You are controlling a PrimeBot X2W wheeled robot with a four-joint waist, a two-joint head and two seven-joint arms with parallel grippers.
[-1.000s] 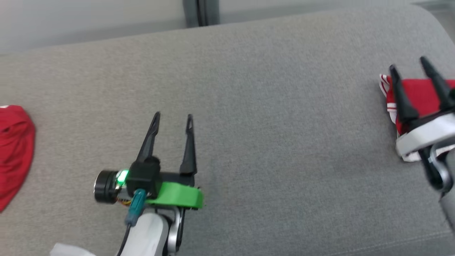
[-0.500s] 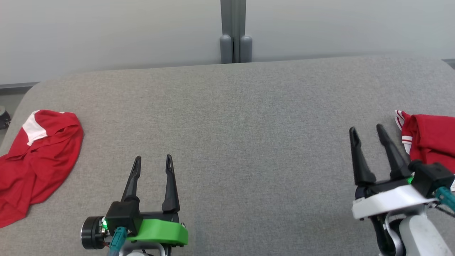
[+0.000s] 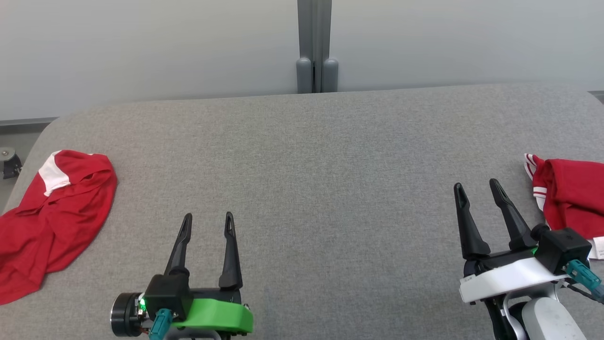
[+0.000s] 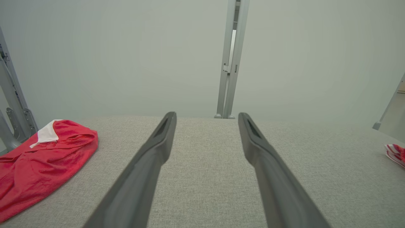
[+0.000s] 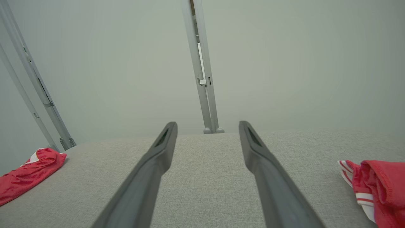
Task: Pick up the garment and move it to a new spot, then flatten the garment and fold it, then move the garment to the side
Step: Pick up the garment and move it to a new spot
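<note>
A crumpled red garment (image 3: 52, 212) with a white patch lies at the left edge of the grey padded table (image 3: 330, 165); it also shows at the left of both wrist views (image 4: 38, 164) (image 5: 25, 171). A second red garment (image 3: 571, 198) with red-and-white striped trim lies bunched at the right edge (image 5: 379, 186) (image 4: 395, 153). My left gripper (image 3: 207, 218) is open above bare table, well right of the crumpled garment, with nothing between its fingers (image 4: 205, 115). Just left of the striped garment, my right gripper (image 3: 475, 185) is open and empty (image 5: 207, 124).
A grey post (image 3: 316, 47) stands behind the table's far edge against a pale wall. Grey metal frame struts (image 5: 38, 95) rise beyond the table's left end. The wide middle of the table lies between the two grippers.
The head camera has swung and lifted, bringing both garments and the wall into view. My right gripper, which stood over the striped garment, now stands just left of it. Both stay open.
</note>
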